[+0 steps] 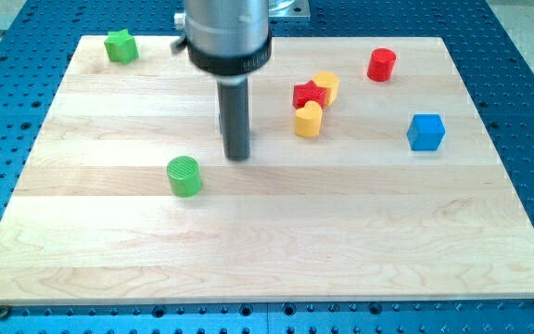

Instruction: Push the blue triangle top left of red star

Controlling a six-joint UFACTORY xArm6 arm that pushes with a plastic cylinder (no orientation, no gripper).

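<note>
The red star lies right of the board's centre, towards the view's top. My tip rests on the board to the star's left and a little below it, apart from every block. Only a sliver of the blue triangle shows at the arm's left edge; the arm hides part of the board behind it. The only other blue block in sight is a blue cube at the view's right.
A yellow block touches the red star on its upper right and another yellow block sits just below it. A red cylinder is at top right, a green star at top left, and a green cylinder to the lower left of my tip.
</note>
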